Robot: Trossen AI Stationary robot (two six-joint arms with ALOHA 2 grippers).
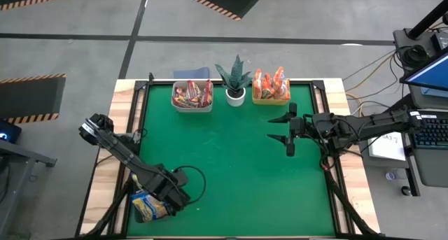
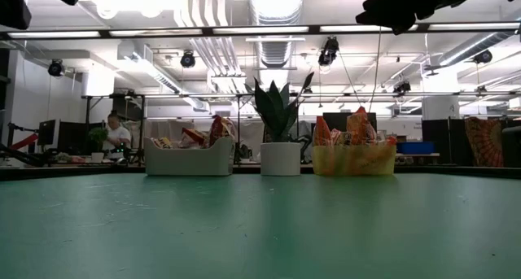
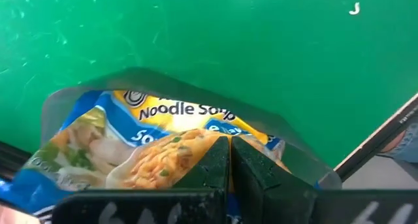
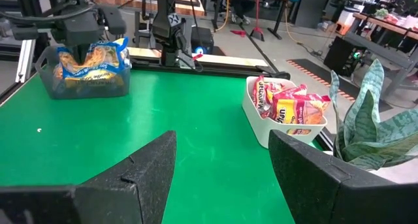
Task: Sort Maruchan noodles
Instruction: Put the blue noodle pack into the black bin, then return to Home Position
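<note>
Left gripper (image 1: 162, 200), at the near left corner of the green table (image 1: 231, 170), is seen fully closed; its dark fingers (image 3: 219, 168) are pinched on a yellow-blue crinkly plastic noodle packet (image 3: 130, 145). This packet is held over a grey bin (image 4: 85, 83) at that corner, where more yellow-blue packets (image 4: 88, 61) are kept.

Right gripper (image 1: 281, 126) is held over the right half of the table, near its right edge, with the jaws wide apart and nothing between them.

Along the far edge three things are placed in a row. A white bin (image 1: 191, 103) with red-white packets (image 1: 192, 93) stands on the left side, a potted green plant in a white pot (image 1: 236, 86) in the middle, and a yellow bin (image 1: 271, 99) with orange-red packets (image 1: 271, 82) on the right side.

A person (image 2: 118, 132) is seen far behind the table in the room.
</note>
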